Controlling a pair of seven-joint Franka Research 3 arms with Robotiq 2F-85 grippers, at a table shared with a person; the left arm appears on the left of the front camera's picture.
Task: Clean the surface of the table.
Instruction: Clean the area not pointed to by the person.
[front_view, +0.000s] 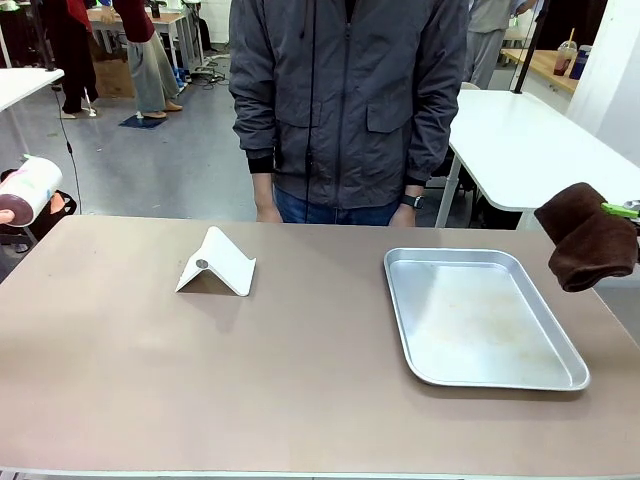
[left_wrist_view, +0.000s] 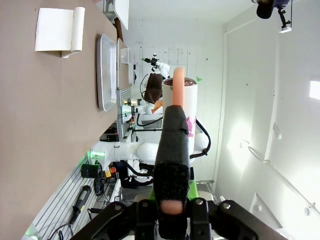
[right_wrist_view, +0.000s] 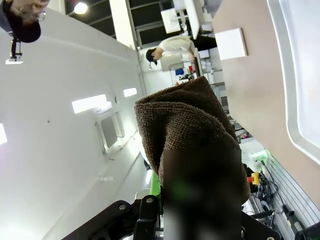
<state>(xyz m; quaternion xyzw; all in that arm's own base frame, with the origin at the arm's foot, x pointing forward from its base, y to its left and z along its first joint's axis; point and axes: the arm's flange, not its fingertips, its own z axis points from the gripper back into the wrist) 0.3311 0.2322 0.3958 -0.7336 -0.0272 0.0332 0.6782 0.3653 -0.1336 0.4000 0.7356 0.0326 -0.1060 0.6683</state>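
Observation:
The table (front_view: 300, 390) has a wide brownish-tan top. At its left edge a white bottle with pink print (front_view: 30, 190) hangs in the air. In the left wrist view my left gripper (left_wrist_view: 175, 115) is shut on this bottle (left_wrist_view: 191, 107), with one black finger (left_wrist_view: 172, 150) lying along it. At the right edge my right gripper (front_view: 612, 212) is shut on a folded dark brown cloth (front_view: 585, 240), held above the table beside the tray. The cloth (right_wrist_view: 185, 125) hides most of the fingers in the right wrist view.
A silver metal tray (front_view: 400, 300) lies on the right half of the table. A white folded stand (front_view: 217, 262) sits left of centre. A person in a grey jacket (front_view: 345, 100) stands at the far edge, hands down. White tables stand behind.

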